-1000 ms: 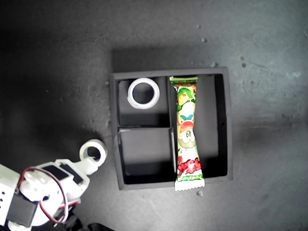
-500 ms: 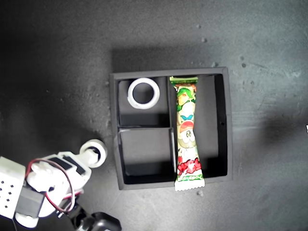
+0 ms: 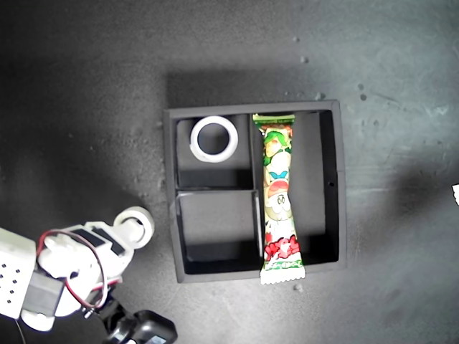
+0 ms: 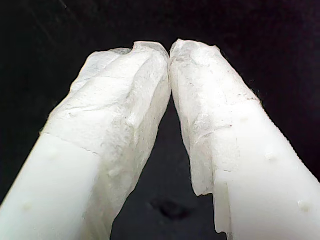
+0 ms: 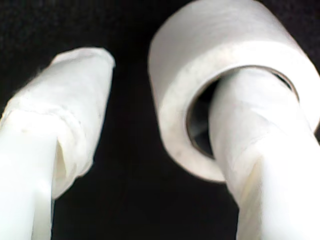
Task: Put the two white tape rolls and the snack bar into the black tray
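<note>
A dark grey, matte counter (image 3: 86, 86) fills the exterior view, its surface faintly mottled. Small dark specks dot it toward the exterior view's upper right, and one more speck (image 3: 298, 288) sits lower down, right of centre. At the exterior view's right edge a small white scrap (image 3: 455, 193) pokes in; what it is can't be told.

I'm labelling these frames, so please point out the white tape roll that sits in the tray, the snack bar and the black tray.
White ring-shaped tape roll (image 3: 214, 139), exterior view, on its white band.
Long printed snack bar packet (image 3: 278, 197), exterior view, mid-wrapper.
Square black divided tray (image 3: 340, 186), exterior view, on its wall at that view's right.
</note>
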Robot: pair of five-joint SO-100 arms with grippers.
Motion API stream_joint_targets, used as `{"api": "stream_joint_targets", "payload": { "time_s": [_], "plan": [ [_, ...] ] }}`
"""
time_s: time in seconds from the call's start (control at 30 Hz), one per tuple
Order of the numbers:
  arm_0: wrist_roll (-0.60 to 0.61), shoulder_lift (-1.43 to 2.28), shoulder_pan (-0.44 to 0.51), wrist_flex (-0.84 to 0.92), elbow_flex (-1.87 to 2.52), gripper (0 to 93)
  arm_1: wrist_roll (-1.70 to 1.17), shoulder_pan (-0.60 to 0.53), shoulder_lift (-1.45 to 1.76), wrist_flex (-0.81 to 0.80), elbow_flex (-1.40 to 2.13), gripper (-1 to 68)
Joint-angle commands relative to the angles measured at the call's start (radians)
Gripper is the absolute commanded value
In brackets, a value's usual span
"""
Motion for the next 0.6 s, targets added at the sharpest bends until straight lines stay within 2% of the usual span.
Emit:
{"api": "stream_joint_targets", "payload": {
  "time_s": [0.0, 0.17, 0.27, 0.57],
  "plan": [
    [0.015, -0.008, -0.025, -0.026, 0.000, 12.4, 0.028, 0.046, 0.031, -0.025, 0.049, -0.4],
    [0.023, -0.071, -0.049, -0.041, 0.009, 12.1, 0.038, 0.150, 0.353, -0.002, 0.268, -0.5],
    [0.025, -0.092, -0.052, -0.043, 0.009, 12.1, 0.031, 0.161, 0.583, 0.035, 0.368, -0.5],
    [0.011, -0.120, -0.043, -0.060, 0.020, 13.5, 0.084, 0.158, 0.594, 0.025, 0.445, -0.6]
  ]
}}
